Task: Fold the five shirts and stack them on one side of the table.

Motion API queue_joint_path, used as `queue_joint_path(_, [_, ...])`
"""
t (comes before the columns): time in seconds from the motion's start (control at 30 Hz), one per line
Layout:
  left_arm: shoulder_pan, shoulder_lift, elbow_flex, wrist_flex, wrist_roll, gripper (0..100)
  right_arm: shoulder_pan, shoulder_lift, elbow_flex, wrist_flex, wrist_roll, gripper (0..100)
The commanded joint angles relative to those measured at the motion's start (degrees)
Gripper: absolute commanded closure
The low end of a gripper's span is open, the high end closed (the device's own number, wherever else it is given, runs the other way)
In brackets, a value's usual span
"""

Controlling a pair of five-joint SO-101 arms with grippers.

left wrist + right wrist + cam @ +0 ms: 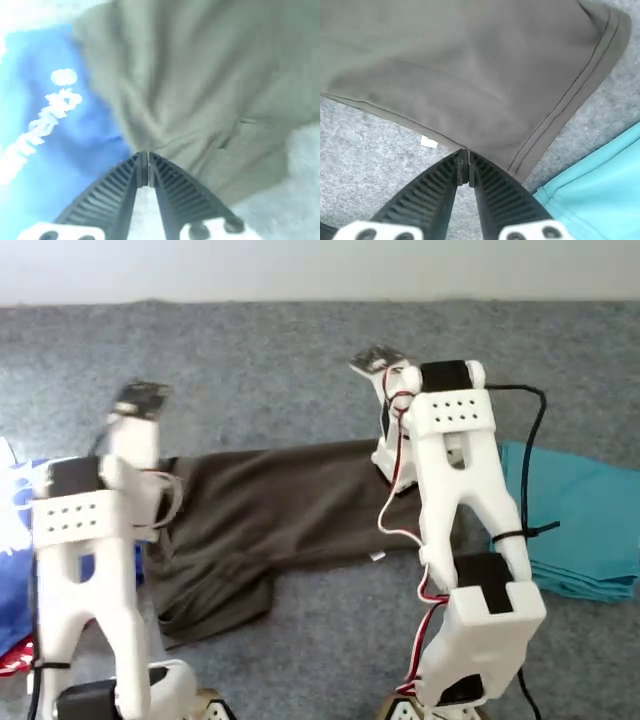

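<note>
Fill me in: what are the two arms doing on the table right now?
Both arms are working on one olive-brown shirt, which lies across the middle of the grey table. The left gripper is shut and empty above one end. The right gripper is shut and empty above the other end. A teal shirt lies folded by the right arm, and a blue shirt with white print lies by the left arm. The olive-brown shirt is already folded in half lengthwise.

You've got a grey carpet (300,350) spread wide under everything; past the carpet's far edge, you'll see a strip of pale wall (300,270) running across.
</note>
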Motion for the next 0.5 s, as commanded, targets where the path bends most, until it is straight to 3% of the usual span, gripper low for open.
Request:
queue_joint_path(0.0, [-5.89, -1.85, 4.97, -6.07, -3.52, 98, -1.01, -3.56, -0.35, 2.07, -0.09, 99.0])
queue_joint_path(0.17, [-9.85, -1.85, 18.33, -18.9, -7.47, 98, -0.84, -3.82, -0.26, 2.15, -0.09, 99.0])
queue_joint_path(0.47, [-27.43, 2.73, 21.93, -28.31, -16.53, 98, -1.01, -3.91, -0.26, 2.68, -0.09, 99.0])
